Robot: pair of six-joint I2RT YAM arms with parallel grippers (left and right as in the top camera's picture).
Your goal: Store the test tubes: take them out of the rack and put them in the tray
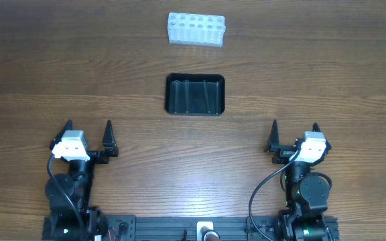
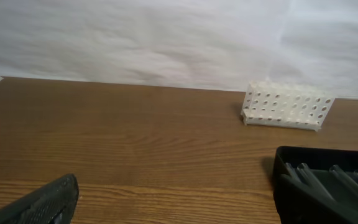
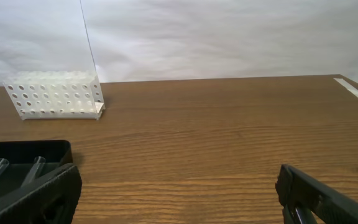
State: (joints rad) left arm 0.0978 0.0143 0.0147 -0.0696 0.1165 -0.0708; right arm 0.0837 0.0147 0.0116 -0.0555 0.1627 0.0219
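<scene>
Black tray (image 1: 195, 77) lies beyond left end effector (image 1: 88, 124) and right end effector (image 1: 295, 124), both apart.

- The left gripper (image 1: 88, 132) and the right gripper (image 1: 295, 132) are black, each with two flat fingers that narrow to a sharp tip.
- Just behind each pair of jaws sits a white block (image 1: 70, 144) with a pale grey top.
- Seen close, the left finger (image 2: 42, 202) has a matt, finely dimpled black face.
- The right finger (image 3: 319, 198) is black with straight, hard edges.
- Behind the blocks, the arm joints (image 1: 311, 189) are round and black.
- A thin black cable (image 1: 260, 191) loops back from behind the jaws.
- Farthest from the jaws, a black rail (image 1: 159, 227) joins both bases.
</scene>
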